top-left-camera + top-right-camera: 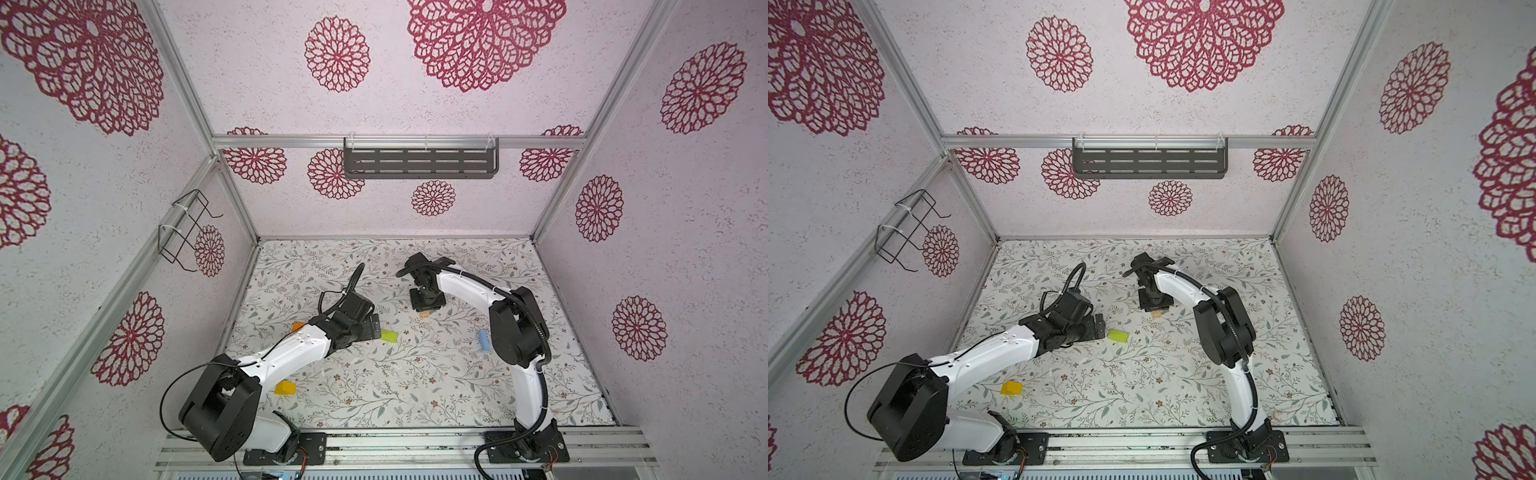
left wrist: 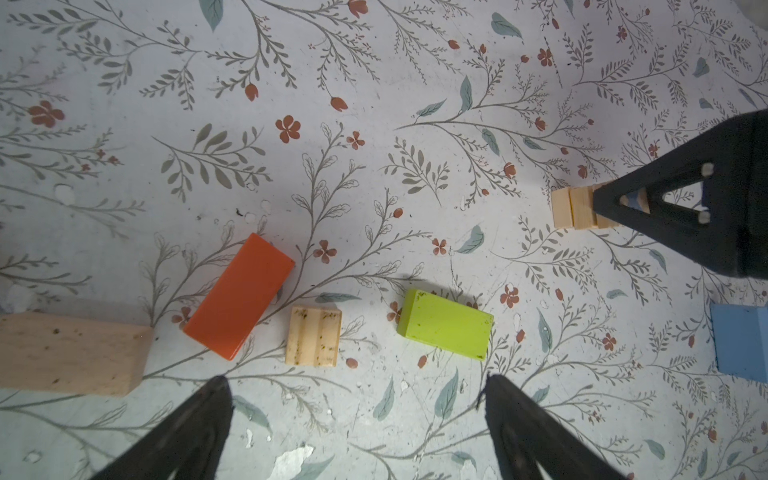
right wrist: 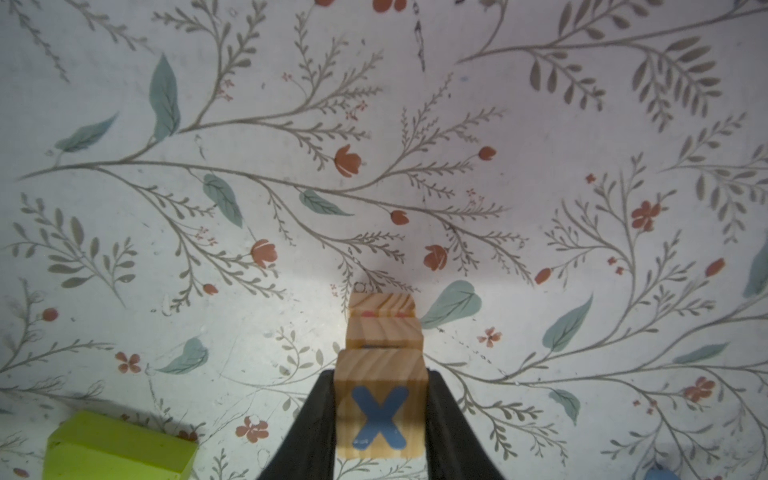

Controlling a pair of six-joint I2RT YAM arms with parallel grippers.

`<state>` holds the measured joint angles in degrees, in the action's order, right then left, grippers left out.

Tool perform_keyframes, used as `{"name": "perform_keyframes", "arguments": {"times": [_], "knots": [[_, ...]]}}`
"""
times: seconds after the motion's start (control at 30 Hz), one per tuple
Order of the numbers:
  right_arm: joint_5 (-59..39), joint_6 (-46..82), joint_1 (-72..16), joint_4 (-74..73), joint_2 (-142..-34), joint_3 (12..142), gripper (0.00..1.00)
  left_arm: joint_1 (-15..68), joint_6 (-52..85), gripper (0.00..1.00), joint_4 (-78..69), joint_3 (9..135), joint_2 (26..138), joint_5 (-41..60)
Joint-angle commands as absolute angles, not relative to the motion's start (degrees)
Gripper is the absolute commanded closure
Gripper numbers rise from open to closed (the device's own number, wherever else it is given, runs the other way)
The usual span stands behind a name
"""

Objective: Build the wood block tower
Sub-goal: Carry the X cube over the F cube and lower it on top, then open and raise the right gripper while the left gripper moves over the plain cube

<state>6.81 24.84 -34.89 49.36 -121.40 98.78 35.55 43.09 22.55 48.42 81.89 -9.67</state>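
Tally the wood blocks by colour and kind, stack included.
Natural cubes: 4, with 3 in the stack and 1 loose cube
Plain bar: 1
Orange bar: 1
Lime green bar: 1
Light blue bar: 1
Yellow block: 1
Total: 9

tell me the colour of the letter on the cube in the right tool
Blue X on the cube, clearest in the right wrist view.

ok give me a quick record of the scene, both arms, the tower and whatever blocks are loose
right gripper: opening around the X cube
tower: two natural cubes stacked, X cube at the top
left gripper: open, above the small plain cube
loose on the table: orange block, green block, blue block, yellow block, plain bar
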Motion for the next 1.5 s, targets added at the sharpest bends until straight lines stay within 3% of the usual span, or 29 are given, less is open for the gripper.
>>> {"name": "perform_keyframes", "arguments": {"times": [0.0,0.13,0.43,0.6,0.8,1.0,1.13,1.47], "knots": [[7.3,23.9,-34.5,50.2,-121.5,98.9,0.65,35.0,43.3,0.03,21.2,47.6,82.6,-9.5],[7.3,23.9,-34.3,50.2,-121.4,98.9,0.62,34.9,43.3,0.03,21.4,47.6,82.4,-9.8],[7.9,23.7,-34.2,50.1,-120.1,98.5,0.45,34.9,42.1,0.02,23.6,48.5,82.3,-9.6],[8.1,23.3,-34.1,48.9,-116.1,97.0,0.40,34.9,40.2,0.26,28.4,50.8,82.2,-11.0],[5.9,22.1,-32.8,44.8,-108.3,91.3,0.33,34.9,39.3,0.41,33.6,53.2,81.9,-10.3],[3.2,21.3,-29.9,31.3,-91.5,75.7,0.23,34.7,38.8,0.46,38.9,55.1,82.2,-11.1],[-0.7,21.9,-26.4,20.5,-77.6,61.1,0.10,33.9,39.7,0.55,40.7,55.7,83.0,-11.6],[-8.4,25.9,-17.4,2.7,-60.7,36.9,0.05,34.0,40.4,0.58,40.8,58.1,89.0,-9.9]]}}
